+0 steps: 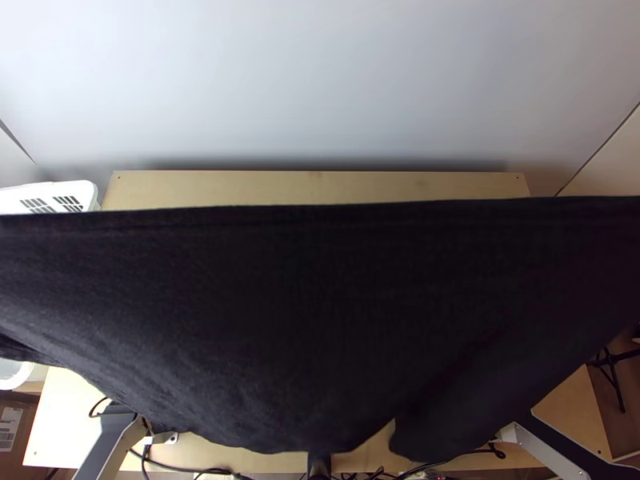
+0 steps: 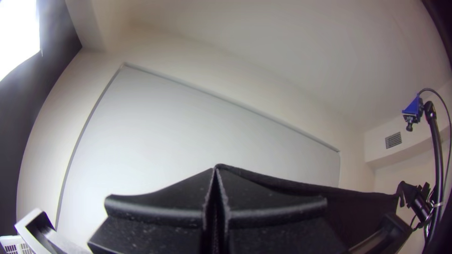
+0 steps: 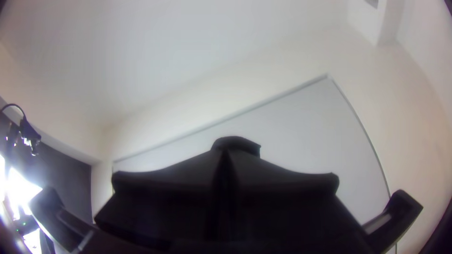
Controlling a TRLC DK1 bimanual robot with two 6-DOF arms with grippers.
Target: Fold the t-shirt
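The black t-shirt [image 1: 320,312] hangs high over the table in the top view, its upper edge pulled nearly straight from side to side and its lower part drooping toward the arms' bases. In the left wrist view my left gripper [image 2: 215,173] is shut on a corner of the t-shirt [image 2: 301,186], whose taut edge runs off to the far gripper of the right arm [image 2: 415,200]. My right gripper [image 3: 226,154] is shut as well, with a bit of the dark t-shirt [image 3: 236,142] pinched at its fingertips in the right wrist view.
Below the cloth lies the wooden table [image 1: 312,186], partly covered from sight. A white plastic basket [image 1: 60,192] stands at its left. Cables [image 1: 188,467] run along the near edge, between the left arm [image 1: 112,444] and right arm [image 1: 552,452]. A pale wall rises behind.
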